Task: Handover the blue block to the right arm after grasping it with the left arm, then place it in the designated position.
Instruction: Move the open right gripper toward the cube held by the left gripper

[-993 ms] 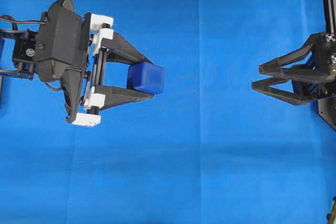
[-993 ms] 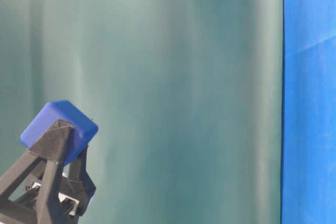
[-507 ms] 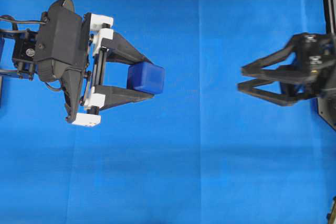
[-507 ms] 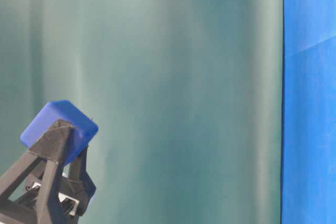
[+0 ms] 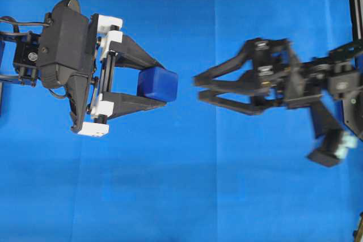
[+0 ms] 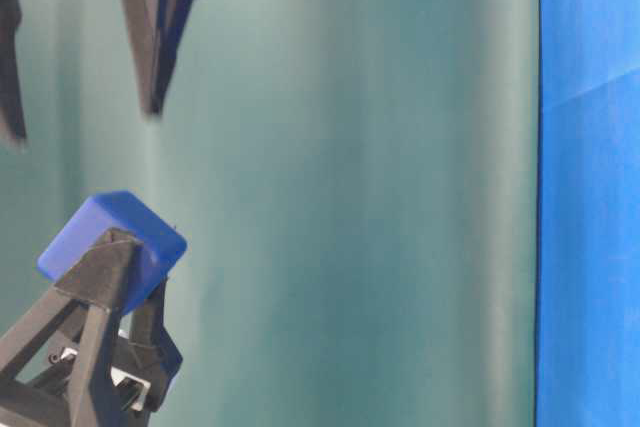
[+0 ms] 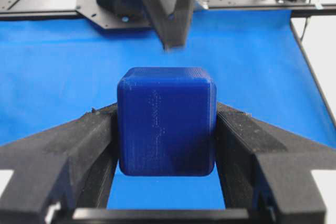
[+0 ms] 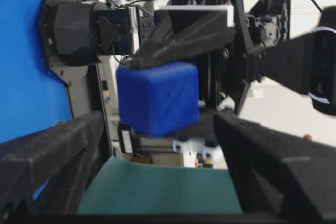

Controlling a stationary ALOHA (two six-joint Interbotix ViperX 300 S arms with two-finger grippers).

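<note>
The blue block hangs above the blue cloth, and my left gripper, the one with white rail blocks, is shut on it. The left wrist view has the block pinched on both sides by the black fingers. My right gripper is open, pointing left, its tips a short gap to the right of the block. From the right wrist the block sits just ahead of the open fingers, not between them. At table level the block shows with the right fingers above it. No designated position is in view.
Blue cloth covers the table all round. A green backdrop fills the table-level view. Black arm mounts and a frame stand at the right edge.
The right gripper has swept left from the right edge toward the block, still open, and it now shows in the table-level view. The left gripper and block have not moved.
</note>
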